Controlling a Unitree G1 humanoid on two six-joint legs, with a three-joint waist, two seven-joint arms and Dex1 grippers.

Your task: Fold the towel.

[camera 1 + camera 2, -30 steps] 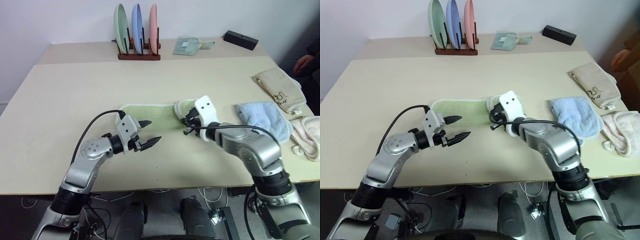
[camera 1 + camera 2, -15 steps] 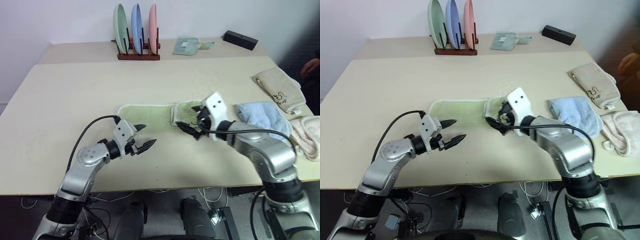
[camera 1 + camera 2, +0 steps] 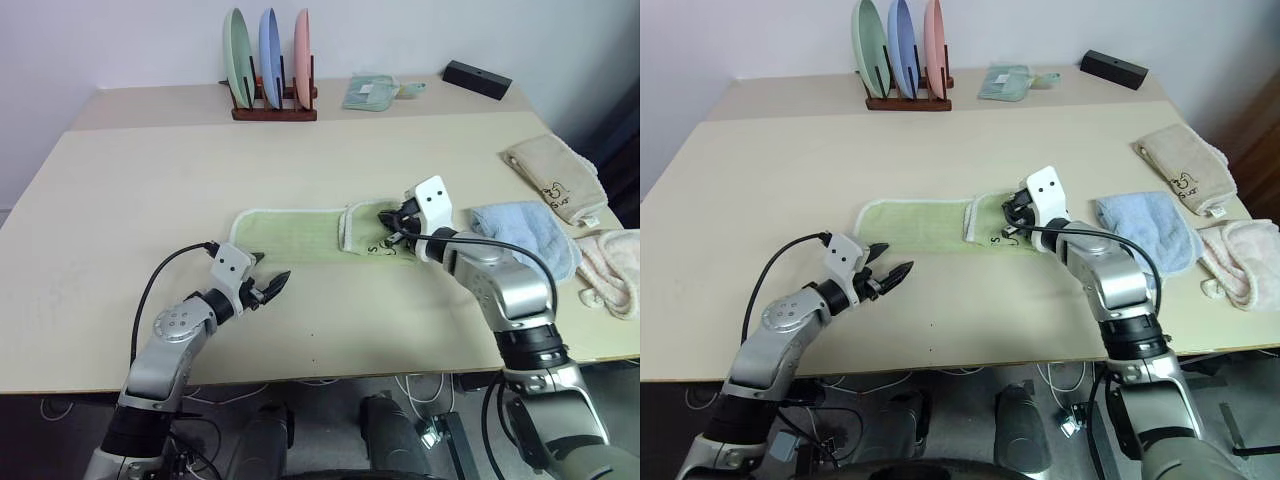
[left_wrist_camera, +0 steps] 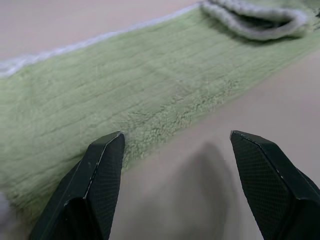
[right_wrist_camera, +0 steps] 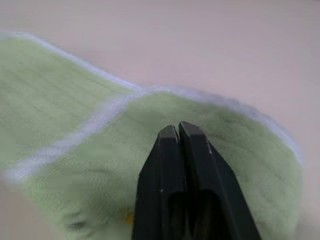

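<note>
A light green towel (image 3: 300, 236) is lying lengthwise near the middle of a pale beige surface (image 3: 150, 190), its right end folded back over itself so that a white-edged flap is resting on top of the flat green strip. A small dark embroidered mark is showing near the front edge of that folded end. The right tool (image 3: 390, 218) is hovering at the folded flap with its two black fingers (image 5: 182, 165) pressed together; in the right wrist view they are meeting over the green cloth with nothing visible between them. The left tool (image 3: 270, 287) is hanging low over the surface just in front of the towel's left portion, its fingers (image 4: 100, 175) standing well apart with bare surface between them and the towel's near edge lying just beyond the fingertips. To the right of the green towel, a light blue towel (image 3: 530, 235) is sitting crumpled just behind the right arm. A beige towel (image 3: 555, 178) with a dark embroidered mark is lying farther back on the right, and a pinkish-white towel (image 3: 612, 268) is resting at the right edge. At the back, a wooden rack (image 3: 272, 100) is holding three upright plates in green, blue and pink. Beside it, a small see-through green plastic item and a black box (image 3: 478, 78) are sitting.
</note>
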